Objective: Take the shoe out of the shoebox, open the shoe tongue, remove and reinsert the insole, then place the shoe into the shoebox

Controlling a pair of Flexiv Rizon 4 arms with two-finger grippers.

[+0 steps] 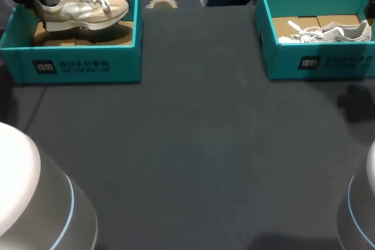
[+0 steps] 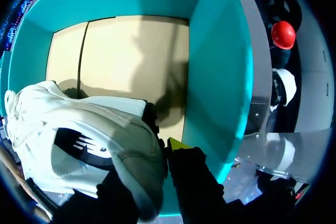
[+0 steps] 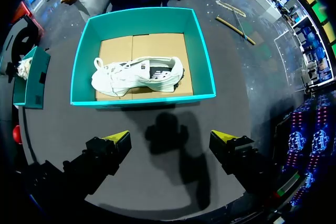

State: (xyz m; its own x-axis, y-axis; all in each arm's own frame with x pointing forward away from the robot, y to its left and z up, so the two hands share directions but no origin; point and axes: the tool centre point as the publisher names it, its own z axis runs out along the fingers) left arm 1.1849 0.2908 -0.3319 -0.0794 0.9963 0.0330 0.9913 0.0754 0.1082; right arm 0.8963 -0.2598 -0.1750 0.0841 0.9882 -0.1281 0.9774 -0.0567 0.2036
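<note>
I am looking at the beige shoe (image 1: 82, 5) standing upright inside the left shoebox (image 1: 82, 65), toe toward the worktop's (image 1: 193, 144) middle, white laces showing, pale panels and a dark logo on its side. My left claw (image 2: 157, 166) is pinching the heel collar, one finger on each side. From the wrist only one yellow tip is showing, the other is lost behind the heel. I cannot tell whether the sole is touching the cardboard floor. In the head view that claw is a dark shape cut off at the corner.

My right claw (image 3: 169, 137) is hanging spread wide and holding nothing, over bare worktop just before the right shoebox (image 3: 142, 98). Inside that box a white shoe (image 3: 137, 74) is sitting upright.
</note>
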